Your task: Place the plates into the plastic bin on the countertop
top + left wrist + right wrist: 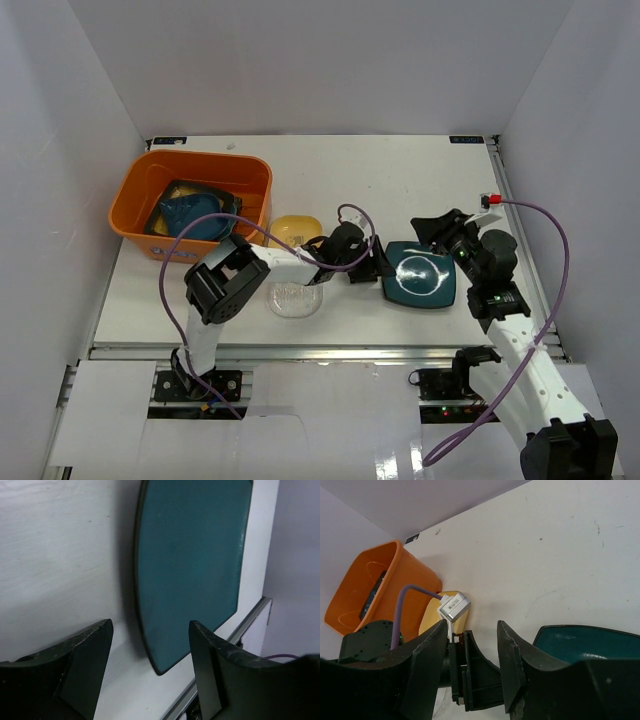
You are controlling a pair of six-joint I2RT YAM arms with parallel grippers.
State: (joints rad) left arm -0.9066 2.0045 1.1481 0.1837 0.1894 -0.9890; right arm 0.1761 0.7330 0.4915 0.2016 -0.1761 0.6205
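Bin of orange plastic point(135, 205), rectangular with rounded corners and a thick rim, stands at the far left of the flat white countertop point(400, 170). Inside it a round scalloped teal plate point(192, 215) lies on top of a yellow plate and a dark square plate point(228, 203), of which only a corner and an edge show. Whether more plates lie beneath them cannot be told.

Just right of the bin, on the table surface, lies a small yellow square plate point(295, 228). Nearer the arm bases is a small round plate of clear glass point(293, 299), with the left arm's forearm crossing between the two.

The left gripper point(379, 264) is stretched rightward across the middle of the table, its tips at the left edge of a square dark teal plate point(425, 278). That plate is glossy, with a thin dark rim, and lies flat right of centre. In the left wrist view the fingers point(85, 655) stand well apart with the plate's edge ahead between them, gripping nothing. Whether they touch it cannot be told.

The right gripper point(435, 225) hangs over the far right corner of the same plate, its fingers point(427, 655) spread and holding nothing.

Count: one bin, three plates seen in it, three plates on the table.
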